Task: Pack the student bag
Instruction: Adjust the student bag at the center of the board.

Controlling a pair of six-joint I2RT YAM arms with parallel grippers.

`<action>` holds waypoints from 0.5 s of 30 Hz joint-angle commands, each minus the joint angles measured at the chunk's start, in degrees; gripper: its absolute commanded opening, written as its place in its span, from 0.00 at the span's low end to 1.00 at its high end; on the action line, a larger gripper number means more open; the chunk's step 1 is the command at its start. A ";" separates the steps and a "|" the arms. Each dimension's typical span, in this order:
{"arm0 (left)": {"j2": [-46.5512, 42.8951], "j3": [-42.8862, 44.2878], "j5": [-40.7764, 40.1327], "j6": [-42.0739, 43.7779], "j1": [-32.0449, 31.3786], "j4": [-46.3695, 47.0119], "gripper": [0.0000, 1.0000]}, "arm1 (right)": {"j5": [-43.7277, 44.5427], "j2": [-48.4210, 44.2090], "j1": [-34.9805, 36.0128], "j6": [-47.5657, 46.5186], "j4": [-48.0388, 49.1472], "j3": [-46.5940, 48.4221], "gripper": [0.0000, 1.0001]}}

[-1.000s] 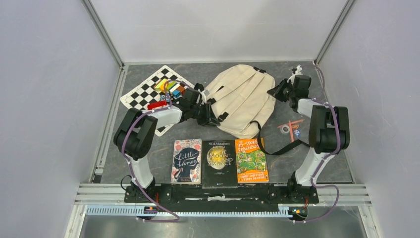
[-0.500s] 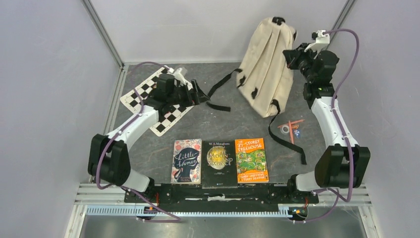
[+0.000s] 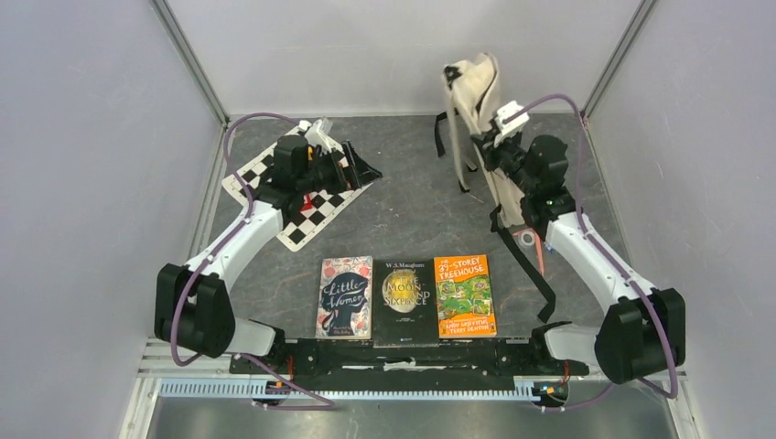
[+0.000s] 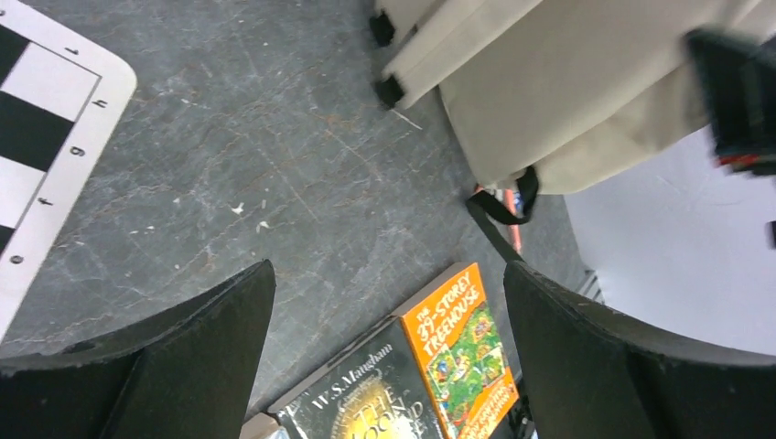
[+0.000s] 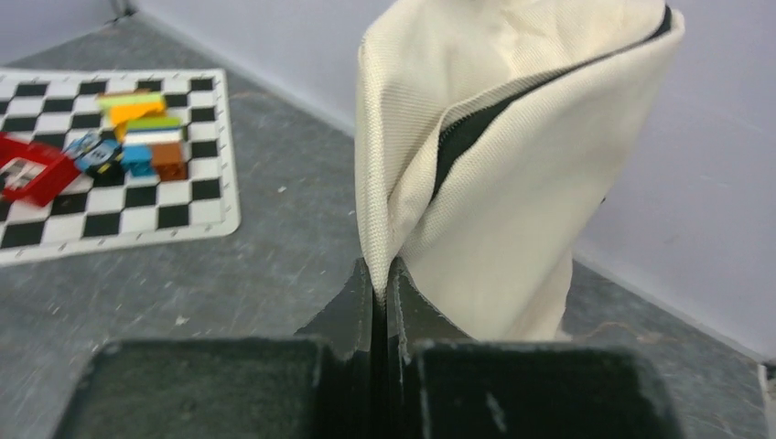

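The student bag [image 3: 478, 91], cream canvas with black straps, stands upright and lifted at the back right. My right gripper [image 3: 490, 155] is shut on a fold of its fabric; in the right wrist view the fingers pinch the cream edge [image 5: 380, 274], and the bag [image 5: 512, 183] shows a black zipper line. A long black strap [image 3: 529, 265] trails down to the table. My left gripper [image 3: 366, 169] hangs open and empty over the chessboard's right edge. In the left wrist view the left gripper [image 4: 389, 274] spreads wide above bare table, with the bag [image 4: 567, 91] ahead.
Three books lie in a row near the front: Little Women [image 3: 345, 297], a dark Maugham book [image 3: 404, 297] and an orange Treehouse book [image 3: 464, 294]. A chessboard mat [image 3: 302, 197] carries coloured bricks [image 5: 137, 137]. Small red stationery [image 3: 533, 240] lies beside the strap.
The bag went from lying flat to standing upright, raised by my right gripper. My left gripper let go of the bag, opened and moved left over the chessboard.
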 commanded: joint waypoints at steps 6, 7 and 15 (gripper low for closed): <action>-11.23 -10.19 4.94 -17.45 0.16 16.21 1.00 | 1.84 -9.49 9.56 0.09 7.62 -15.44 0.00; -12.76 -11.00 4.46 -18.52 0.24 16.25 1.00 | 1.39 -10.06 10.26 0.85 8.42 -17.01 0.00; -25.16 -15.29 -4.60 -15.82 0.60 5.87 1.00 | 0.47 -9.11 18.19 1.07 8.83 -21.17 0.00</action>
